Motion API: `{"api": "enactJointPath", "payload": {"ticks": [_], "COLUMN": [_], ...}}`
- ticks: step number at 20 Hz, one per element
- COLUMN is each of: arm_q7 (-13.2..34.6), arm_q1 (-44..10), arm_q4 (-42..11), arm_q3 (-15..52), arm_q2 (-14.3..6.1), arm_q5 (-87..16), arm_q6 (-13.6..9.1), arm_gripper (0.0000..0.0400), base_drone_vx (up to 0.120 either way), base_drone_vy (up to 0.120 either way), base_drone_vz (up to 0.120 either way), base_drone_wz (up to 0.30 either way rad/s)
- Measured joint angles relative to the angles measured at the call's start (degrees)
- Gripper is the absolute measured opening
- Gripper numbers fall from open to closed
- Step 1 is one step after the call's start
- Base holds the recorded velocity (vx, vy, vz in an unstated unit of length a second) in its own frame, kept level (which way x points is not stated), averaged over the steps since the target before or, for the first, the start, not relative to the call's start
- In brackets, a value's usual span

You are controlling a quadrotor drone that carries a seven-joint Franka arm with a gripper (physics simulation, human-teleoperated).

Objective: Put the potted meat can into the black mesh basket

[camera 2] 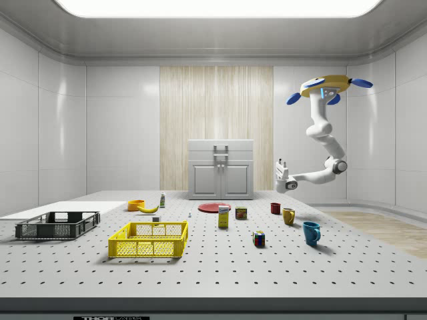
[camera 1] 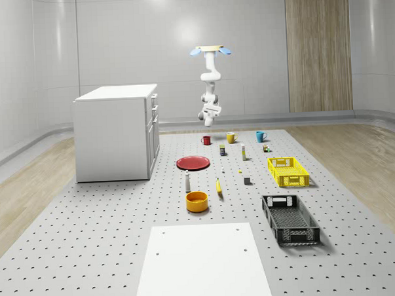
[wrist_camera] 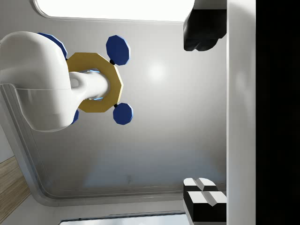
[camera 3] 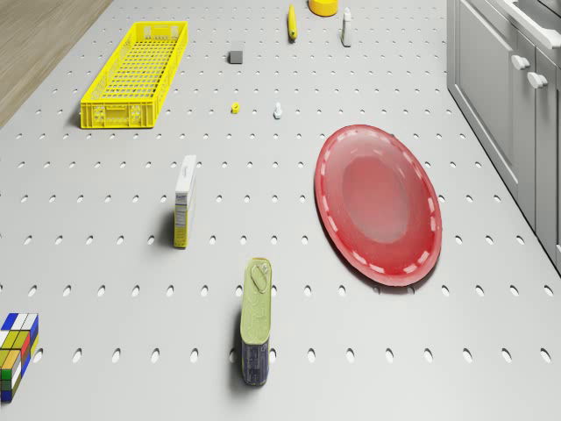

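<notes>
The potted meat can (camera 3: 256, 320), with a pull-tab lid and a blue label, stands on the pegboard table beside the red plate (camera 3: 379, 203); it also appears in the whole-scene view (camera 1: 222, 149) and the side view (camera 2: 241, 213). The black mesh basket (camera 1: 298, 235) sits at the near right of the whole-scene view and at the side view's left (camera 2: 40, 231). The drone (camera 1: 211, 51) hovers high over the table's far end. Its arm hangs down and folds, so my gripper (camera 2: 281, 165) points upward, well above the can. In the wrist view my gripper (wrist_camera: 204, 115) is open, with nothing between its fingers.
A white cabinet (camera 1: 116, 132) stands at the left of the table. A yellow crate (camera 1: 288, 171), three mugs (camera 1: 231, 138), a tall box (camera 3: 185, 200), a Rubik's cube (camera 3: 17, 353), a banana (camera 1: 219, 186), an orange bowl (camera 1: 196, 200) and a white sheet (camera 1: 202, 266) lie around.
</notes>
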Motion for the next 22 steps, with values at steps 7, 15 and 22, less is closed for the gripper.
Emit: {"api": "enactJointPath", "payload": {"ticks": [7, 15, 22], "arm_q7": [4.83, 22.13, 35.38], "arm_q1": [-6.49, -25.31, -44.0], "arm_q4": [-9.75, -36.76, -45.15], "arm_q3": [18.51, 44.91, 55.98], "arm_q2": [-2.3, -8.63, -13.53], "arm_q5": [-27.62, -76.39, -95.62], "arm_q6": [1.37, -1.74, -10.25], "arm_gripper": [0.04, 0.04, 0.04], "base_drone_vx": [0.12, 0.12, 0.12], "base_drone_vy": [0.0, 0.0, 0.0], "base_drone_vz": [-0.006, -0.12, -0.12], "base_drone_wz": [0.0, 0.0, 0.0]}}
